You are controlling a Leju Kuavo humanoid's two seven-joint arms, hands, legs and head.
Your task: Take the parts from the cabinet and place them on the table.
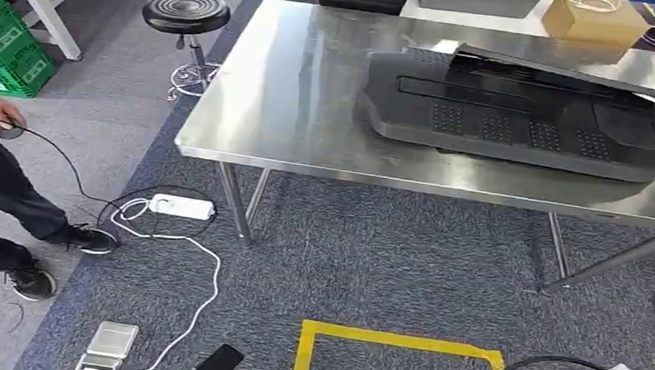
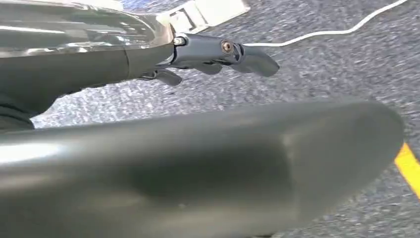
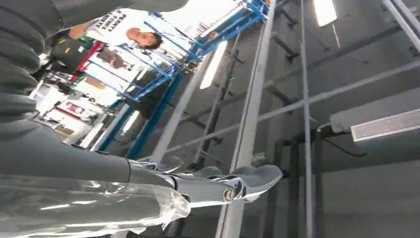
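A large black moulded part [image 1: 520, 120] lies on the steel table [image 1: 296, 87], toward its right half. A long flat black panel [image 1: 567, 73] rests slanted across its far side. In the left wrist view my left hand [image 2: 218, 54] hangs over grey carpet with its fingers stretched out, its thick thumb [image 2: 198, 168] in front, and nothing in it. In the right wrist view my right hand [image 3: 223, 186] points up toward ceiling beams, its fingers extended and holding nothing. The cabinet is out of sight.
A black stool [image 1: 186, 14] stands at the table's left corner, with green crates [image 1: 3, 45] further left. A person [image 1: 1, 188] stands at the left holding a cable. A power strip [image 1: 181, 207], white cord and a yellow tape square [image 1: 398, 364] lie on the carpet.
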